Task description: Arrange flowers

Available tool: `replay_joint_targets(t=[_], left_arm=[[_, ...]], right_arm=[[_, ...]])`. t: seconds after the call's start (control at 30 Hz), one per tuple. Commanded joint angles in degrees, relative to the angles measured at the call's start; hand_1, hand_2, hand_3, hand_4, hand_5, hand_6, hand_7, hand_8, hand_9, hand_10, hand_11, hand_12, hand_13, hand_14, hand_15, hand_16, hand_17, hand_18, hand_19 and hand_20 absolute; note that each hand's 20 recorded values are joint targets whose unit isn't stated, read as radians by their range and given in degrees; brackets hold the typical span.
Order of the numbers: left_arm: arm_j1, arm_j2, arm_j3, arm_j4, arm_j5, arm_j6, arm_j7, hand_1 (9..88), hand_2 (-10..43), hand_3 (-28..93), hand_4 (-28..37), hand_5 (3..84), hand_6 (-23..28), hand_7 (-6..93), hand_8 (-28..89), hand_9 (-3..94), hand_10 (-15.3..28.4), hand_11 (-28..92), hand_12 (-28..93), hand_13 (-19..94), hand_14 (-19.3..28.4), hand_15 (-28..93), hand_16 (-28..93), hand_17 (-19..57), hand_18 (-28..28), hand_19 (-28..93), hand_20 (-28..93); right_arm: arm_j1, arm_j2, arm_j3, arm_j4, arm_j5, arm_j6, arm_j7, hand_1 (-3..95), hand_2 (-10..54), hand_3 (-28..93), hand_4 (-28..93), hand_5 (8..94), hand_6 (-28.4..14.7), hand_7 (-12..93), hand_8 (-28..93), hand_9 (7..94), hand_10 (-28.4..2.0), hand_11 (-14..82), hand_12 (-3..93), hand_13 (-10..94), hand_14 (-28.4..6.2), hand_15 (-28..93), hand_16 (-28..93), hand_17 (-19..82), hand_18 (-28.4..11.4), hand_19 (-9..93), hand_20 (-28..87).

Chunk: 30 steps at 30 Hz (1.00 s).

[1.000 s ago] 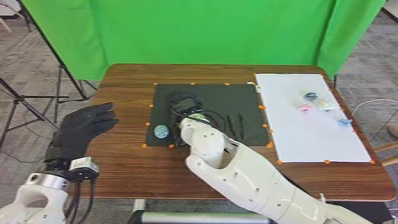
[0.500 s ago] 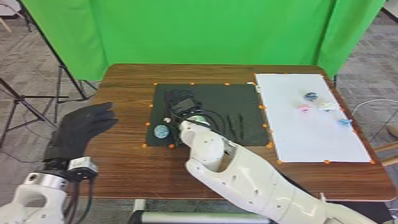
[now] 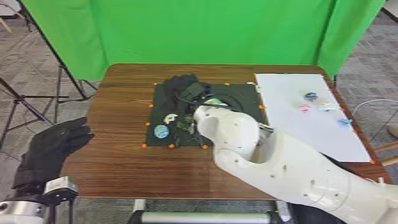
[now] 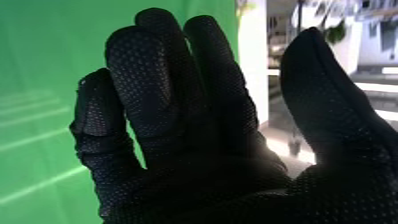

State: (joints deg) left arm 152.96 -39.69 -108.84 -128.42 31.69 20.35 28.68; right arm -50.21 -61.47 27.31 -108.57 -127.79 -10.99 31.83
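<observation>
The robot's right hand (image 3: 182, 86), gloved in black, is held palm-up to the camera in the right wrist view, its fingers (image 4: 147, 80) straight and close together, its thumb (image 4: 320, 90) set well apart from them. In the head view, the hand is seen at the far left part of a dark mat (image 3: 240, 90), with the white right arm (image 3: 284, 165) stretched in from the near right. Nearer than the hand, on the mat's left side, a small white flower (image 3: 170, 118) is placed, with a blue oval object (image 3: 161, 131) just beside it on the near side. To the right of the pair, thin stems or strands are partly covered by the arm.

On a white sheet (image 3: 311, 142) at the table's right, four flower heads are spread: a dark blue one (image 3: 311, 95) farthest, a pink one (image 3: 305, 107) and a cream one (image 3: 328, 106) side by side, and a light blue one (image 3: 345, 122) nearest. The left hand (image 3: 53, 147) is held open by the left edge of the brown table (image 3: 133, 175). The scene is backed by a green curtain (image 3: 213, 32).
</observation>
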Motion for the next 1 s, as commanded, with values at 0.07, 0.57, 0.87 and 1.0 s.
replay_joint_targets(t=[0.07, 0.57, 0.87, 1.0], left_arm=[[2.0, -2.14, 1.91, -0.92, -0.13, 0.92, 0.12, 27.4, 2.7, 82, -19.4, 42.5, 11.8, 19.9, -11, 36.8, 21.0, 39, 10, 25, 26.7, 65, -14, -9.1, 22.8, 60, 16], [-1.9, -1.77, 5.75, -0.67, 0.81, 0.56, -1.55, 27.4, 2.8, 81, -19.7, 42.5, 11.9, 19.8, -11, 36.7, 21.0, 39, 10, 25, 26.7, 65, -14, -9.0, 22.8, 60, 16], [-2.8, -1.79, 6.51, -0.58, 1.10, 0.29, -1.91, 27.4, 2.9, 81, -19.8, 42.5, 11.9, 19.8, -11, 36.7, 21.0, 39, 10, 25, 26.7, 65, -14, -9.0, 22.8, 60, 16], [-2.6, -1.61, 6.60, -0.49, 0.87, 0.36, -1.52, 27.4, 2.9, 81, -19.7, 42.5, 11.9, 19.8, -11, 36.7, 21.0, 39, 10, 25, 26.8, 65, -14, -9.0, 22.8, 60, 16]], right_arm=[[-8.3, 20.4, 14.1, -4.8, 0.4, 4.1, -0.5, 24.8, 4.7, 81, -28, 62.0, -4.1, 19, -13, 66.9, -17.2, 22.8, 16.9, 63, -11.9, 70, 18, 31, -23.6, 92, 24], [-28.3, 26.3, 36.3, 4.3, 7.6, 0.4, 13.2, 26.4, 2.0, 82, -28, 52.0, -7.8, 18, -12, 59.3, -17.9, 23.7, 16.5, 65, -9.9, 77, 17, 37, -22.0, 93, 31], [-29.7, 26.8, 37.6, 8.6, 3.7, -1.7, 18.3, 28.7, -1.2, 83, -28, 52.0, -8.0, 18, -12, 57.4, -18.4, 23.1, 16.0, 65, -10.4, 77, 16, 37, -22.0, 93, 30], [-30.4, 27.1, 38.7, 9.4, 3.5, -1.6, 19.2, 29.1, -1.8, 83, -28, 52.0, -8.1, 18, -12, 57.2, -18.6, 22.8, 16.0, 65, -10.5, 77, 16, 38, -22.1, 93, 30]])
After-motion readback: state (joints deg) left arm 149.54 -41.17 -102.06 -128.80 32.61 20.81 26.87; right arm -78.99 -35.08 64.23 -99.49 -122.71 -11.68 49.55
